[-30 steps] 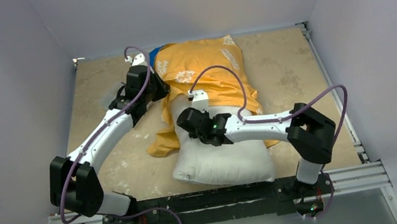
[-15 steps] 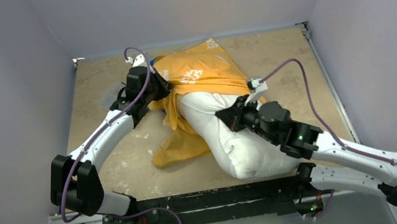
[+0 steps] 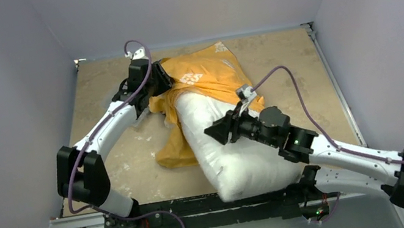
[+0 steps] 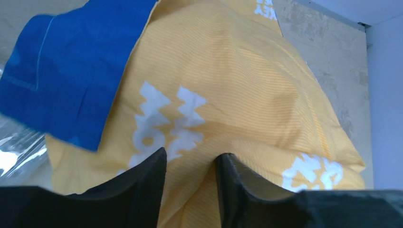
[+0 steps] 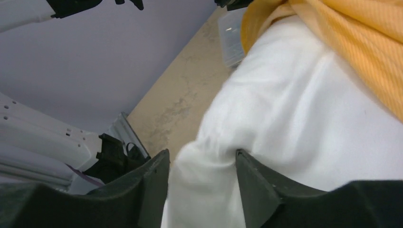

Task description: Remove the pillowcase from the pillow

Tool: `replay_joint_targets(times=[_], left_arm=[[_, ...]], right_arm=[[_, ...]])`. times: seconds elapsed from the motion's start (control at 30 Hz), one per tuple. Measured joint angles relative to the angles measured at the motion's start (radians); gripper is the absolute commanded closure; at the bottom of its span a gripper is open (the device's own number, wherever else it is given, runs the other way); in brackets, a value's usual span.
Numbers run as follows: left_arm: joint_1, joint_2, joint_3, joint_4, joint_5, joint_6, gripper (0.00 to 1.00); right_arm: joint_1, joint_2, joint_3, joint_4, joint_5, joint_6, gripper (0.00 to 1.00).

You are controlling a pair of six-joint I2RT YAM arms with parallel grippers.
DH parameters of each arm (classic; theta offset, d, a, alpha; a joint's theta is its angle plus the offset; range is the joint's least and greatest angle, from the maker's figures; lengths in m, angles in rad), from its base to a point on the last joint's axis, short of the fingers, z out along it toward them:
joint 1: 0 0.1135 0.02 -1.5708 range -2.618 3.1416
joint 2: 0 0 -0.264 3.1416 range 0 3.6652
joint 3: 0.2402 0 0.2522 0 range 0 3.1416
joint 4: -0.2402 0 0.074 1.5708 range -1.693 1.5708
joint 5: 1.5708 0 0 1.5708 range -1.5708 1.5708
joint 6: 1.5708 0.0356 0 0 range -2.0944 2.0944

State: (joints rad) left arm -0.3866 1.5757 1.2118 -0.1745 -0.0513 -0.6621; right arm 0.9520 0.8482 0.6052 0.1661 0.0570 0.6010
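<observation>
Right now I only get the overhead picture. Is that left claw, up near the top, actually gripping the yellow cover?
Observer: Its wrist camera shows the left gripper with jaws standing apart. The pillowcase shows in the gap, but it is not pinched.
Operator: Is the cover plain yellow up there?
Observer: No. In that close view a blue flap lies over its left side.
Operator: And the right claw?
Observer: Its own camera shows the right gripper with jaws apart and the pillow bulging up between them. They are not squeezing it.
</observation>
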Motion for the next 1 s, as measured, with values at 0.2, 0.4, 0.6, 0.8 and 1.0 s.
replay_joint_targets(times=[0.2,0.4,0.6,0.8,1.0], left_arm=[[-0.024,-0.167,-0.015,-0.083,-0.067,0.021,0.30],[-0.146,-0.370,-0.021,-0.117,-0.158,0.039,0.18],[-0.380,-0.406,-0.029,-0.188,-0.253,0.045,0.15],[-0.663,-0.317,-0.032,-0.245,-0.332,0.045,0.15],[-0.868,-0.113,0.019,-0.314,-0.426,0.047,0.13]], right_arm=[[0.009,0.173,0.143,0.083,-0.074,-0.019,0.05],[-0.070,0.232,0.291,0.058,-0.026,-0.044,0.01],[-0.365,0.230,0.301,-0.005,0.024,-0.045,0.01],[-0.539,0.233,0.209,-0.006,-0.055,-0.043,0.01],[-0.585,0.266,0.098,0.024,-0.162,-0.043,0.05]])
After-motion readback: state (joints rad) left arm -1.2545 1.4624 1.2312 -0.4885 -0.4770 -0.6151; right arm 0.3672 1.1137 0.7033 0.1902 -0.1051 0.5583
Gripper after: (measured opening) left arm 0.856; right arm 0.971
